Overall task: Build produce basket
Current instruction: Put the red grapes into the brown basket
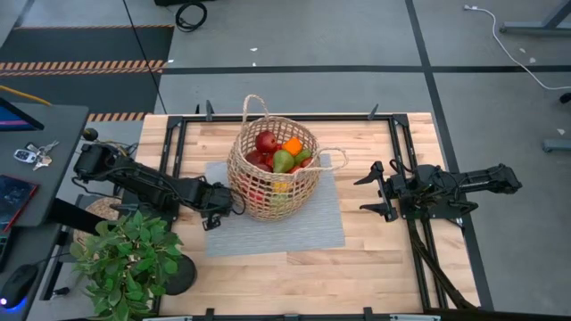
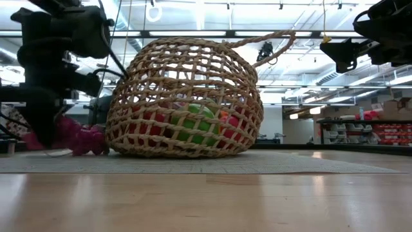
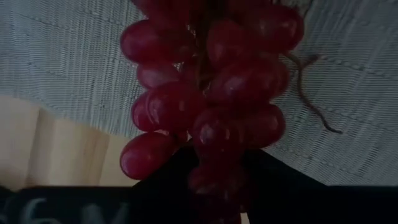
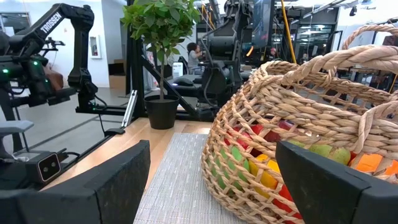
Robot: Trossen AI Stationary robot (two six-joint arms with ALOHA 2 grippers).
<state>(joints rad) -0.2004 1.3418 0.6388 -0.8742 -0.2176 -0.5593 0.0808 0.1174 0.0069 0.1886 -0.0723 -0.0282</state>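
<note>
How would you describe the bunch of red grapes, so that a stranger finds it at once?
Start at the wicker basket on the grey mat. Just outside its wall, held in the left gripper, is the grape bunch: many dark-red berries, the only produce outside the basket.

A grey woven mat (image 1: 303, 223) lies at the centre of the wooden table (image 1: 375, 259). A green potted plant (image 1: 125, 259) stands at 8 o'clock off the mat. Keys (image 1: 34, 155) rest on a grey side desk (image 1: 53, 125) at 9 o'clock.
</note>
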